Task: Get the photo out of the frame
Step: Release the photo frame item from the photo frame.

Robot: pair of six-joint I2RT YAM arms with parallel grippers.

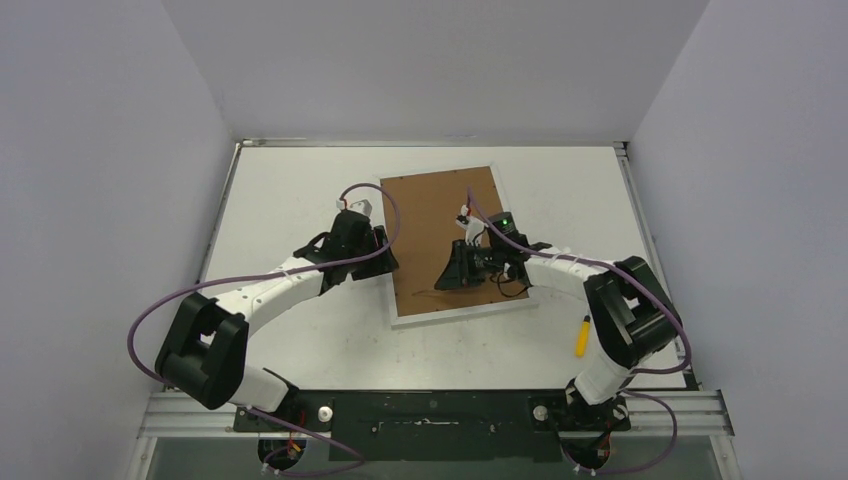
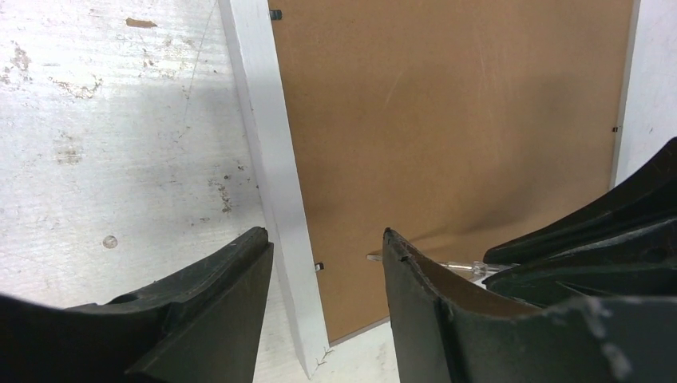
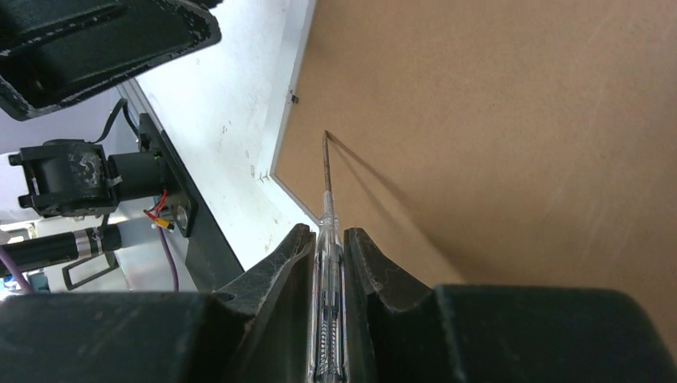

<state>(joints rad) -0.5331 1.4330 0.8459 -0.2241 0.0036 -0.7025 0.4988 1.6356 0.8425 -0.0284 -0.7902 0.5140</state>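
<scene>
The frame [image 1: 455, 312] lies face down on the table, its brown backing board [image 1: 430, 215] facing up. The photo is hidden beneath that board. My left gripper [image 2: 327, 243] is open at the frame's left side, one finger on either side of the white border [image 2: 267, 136]. A small metal tab [image 2: 319, 266] sits at the board's edge between them. My right gripper [image 3: 327, 239] is shut on a clear-handled screwdriver [image 3: 328, 209], held low over the board [image 3: 495, 120]. The screwdriver's metal tip touches the board close to the frame's near left corner.
A yellow pen-like object [image 1: 582, 336] lies on the table to the right of the frame, beside the right arm. The white tabletop [image 2: 120, 159] is scuffed. Walls close in on the table at left, right and back. The black mounting rail [image 3: 180, 207] runs along the near edge.
</scene>
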